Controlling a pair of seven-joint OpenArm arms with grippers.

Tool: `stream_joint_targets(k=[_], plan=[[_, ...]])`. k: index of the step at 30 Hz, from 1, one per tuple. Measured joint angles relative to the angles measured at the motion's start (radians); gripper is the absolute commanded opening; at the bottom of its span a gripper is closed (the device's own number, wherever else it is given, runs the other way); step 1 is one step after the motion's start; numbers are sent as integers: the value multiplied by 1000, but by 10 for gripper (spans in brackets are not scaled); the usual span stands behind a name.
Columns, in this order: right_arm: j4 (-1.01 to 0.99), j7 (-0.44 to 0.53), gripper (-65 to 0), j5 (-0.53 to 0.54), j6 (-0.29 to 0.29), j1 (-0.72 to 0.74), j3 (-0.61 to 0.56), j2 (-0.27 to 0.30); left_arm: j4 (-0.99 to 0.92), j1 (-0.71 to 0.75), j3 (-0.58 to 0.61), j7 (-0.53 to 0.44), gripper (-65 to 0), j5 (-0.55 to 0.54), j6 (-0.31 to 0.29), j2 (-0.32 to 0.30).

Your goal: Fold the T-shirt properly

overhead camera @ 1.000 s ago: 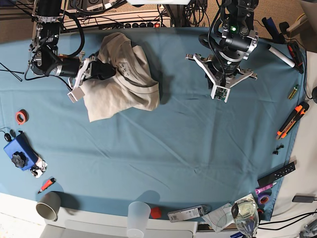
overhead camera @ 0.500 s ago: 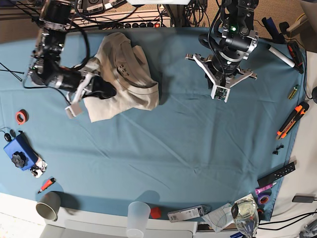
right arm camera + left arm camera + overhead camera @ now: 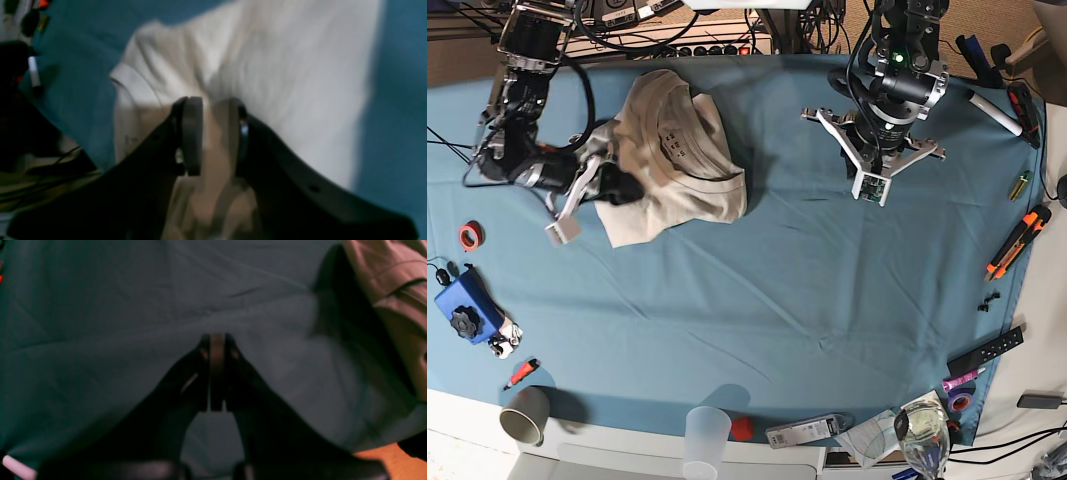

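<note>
Right claw (image 3: 213, 136) withdrew; wrist shows T-shirt (image 3: 283, 83) between parted pads.

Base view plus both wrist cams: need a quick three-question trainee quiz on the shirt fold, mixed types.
1. True or false: the left pincer is shut and holds nothing.
2. Which pincer is at the T-shirt? A) left B) right C) both
3. Fill in: the T-shirt lies bunched on the blue ____, not yet folded flat.

Key: 1 true; 2 B, its pads stand apart with shirt fabric between them in the right wrist view, while the left one hangs over bare cloth; 3 tablecloth.
</note>
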Motion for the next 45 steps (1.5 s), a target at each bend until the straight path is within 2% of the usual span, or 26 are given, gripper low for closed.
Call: stream_joint_targets(k=[4, 9, 11, 13, 15, 19, 23, 25, 28, 32, 34, 37, 45], plan=[[117, 4, -505, 20, 4, 0, 55, 18, 0, 5, 0, 31, -650, 1, 0, 0], [122, -3, -505, 12, 4, -25, 162, 24, 0, 35, 0, 32, -650, -35, 0, 0], [122, -3, -505, 11, 3, -32, 201, 23, 0, 32, 0, 26, -650, -113, -42, 0], [122, -2, -505, 15, 4, -36, 248, 23, 0, 32, 0, 8, -650, -178, -112, 0], [122, -2, -505, 10, 4, -47, 294, 23, 0, 32, 4, -6, -650, -183, -116, 3], [122, -3, -505, 11, 4, -61, 369, 22, 0, 32, -1, -7, -650, -157, -97, 0], [122, -3, -505, 11, 3, -74, 433, 23, 0, 33, 1, 20, -650, -74, -97, 0], [122, 0, -505, 12, 3, -103, 446, 28, 0, 34, 1, 29, -650, -37, -50, 0], [123, 0, -506, 11, 3, -171, 446, 48, 0, 40, 1, 40, -650, -10, -37, 0], [147, -1, -605, 13, -20, -269, 445, 55, 0, 80, 1, 89, -650, -8, -37, 0], [172, 0, -650, 16, -20, -312, 445, 53, 0, 95, 1, 107, -650, 26, -43, 0], [225, 0, -650, 14, -20, -372, 445, 53, 20, 118, 1, 119, -650, 85, -44, -1], [330, 1, -650, 29, -12, -533, 445, 55, 105, 268, 1, 133, -650, 113, -45, 0]])
